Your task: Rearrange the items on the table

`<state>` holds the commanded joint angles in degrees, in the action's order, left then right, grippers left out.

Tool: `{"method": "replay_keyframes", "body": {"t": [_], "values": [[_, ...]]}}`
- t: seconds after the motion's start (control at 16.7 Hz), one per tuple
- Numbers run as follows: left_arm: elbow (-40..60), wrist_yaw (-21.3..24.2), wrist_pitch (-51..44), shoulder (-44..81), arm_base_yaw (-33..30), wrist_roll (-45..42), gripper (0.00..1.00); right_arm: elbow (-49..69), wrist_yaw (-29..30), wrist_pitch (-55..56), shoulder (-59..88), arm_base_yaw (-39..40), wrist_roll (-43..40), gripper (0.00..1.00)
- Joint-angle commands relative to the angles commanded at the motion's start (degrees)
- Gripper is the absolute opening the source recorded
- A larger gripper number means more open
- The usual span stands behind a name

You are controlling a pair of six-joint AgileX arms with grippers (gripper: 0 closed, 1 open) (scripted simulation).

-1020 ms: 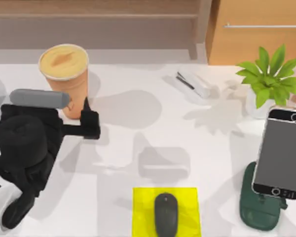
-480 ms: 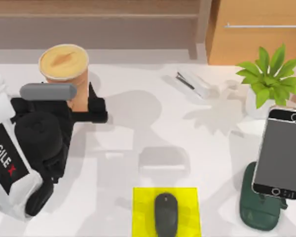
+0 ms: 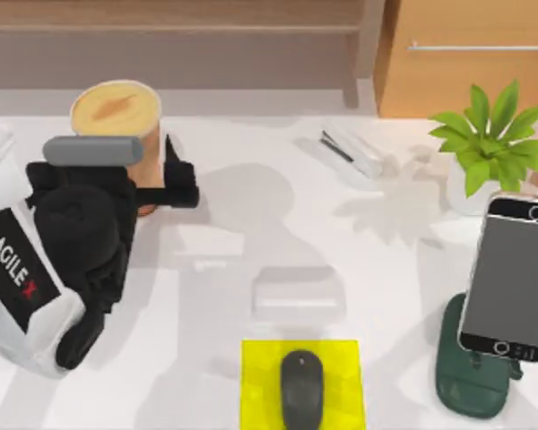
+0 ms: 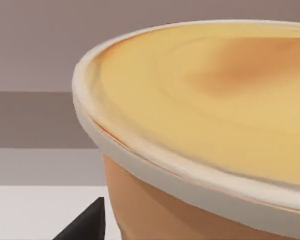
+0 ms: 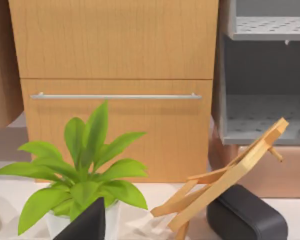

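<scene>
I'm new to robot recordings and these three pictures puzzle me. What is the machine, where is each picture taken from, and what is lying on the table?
It is a simulated pair of AgileX robot arms at a white table. The top view looks down from above. Each of the other two pictures comes from a camera on one arm's wrist.

From above, the left arm's pincer is at a tall orange drink cup with a foamy top; the left wrist view looks at that cup from very close. Whether it grips the cup cannot be told.

On the table also lie a dark mouse on a yellow mat, a smartphone propped on a green stand, a white stapler and a potted plant. The right wrist view faces that plant and a wooden cabinet.
</scene>
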<state>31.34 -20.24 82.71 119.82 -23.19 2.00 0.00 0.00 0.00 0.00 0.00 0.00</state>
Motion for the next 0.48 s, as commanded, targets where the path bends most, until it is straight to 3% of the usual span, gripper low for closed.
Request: {"method": "replay_keyframes", "body": {"t": [0.36, 0.48], "values": [[2.2, 0.7, -1.2, 1.1, 0.7, -0.1, 1.0, 0.0, 0.0, 0.0, 0.0, 0.0, 0.0, 1.0], [2.2, 0.7, -1.2, 1.1, 0.7, -0.1, 0.85, 0.0, 0.0, 0.0, 0.0, 0.0, 0.0, 1.0]]}}
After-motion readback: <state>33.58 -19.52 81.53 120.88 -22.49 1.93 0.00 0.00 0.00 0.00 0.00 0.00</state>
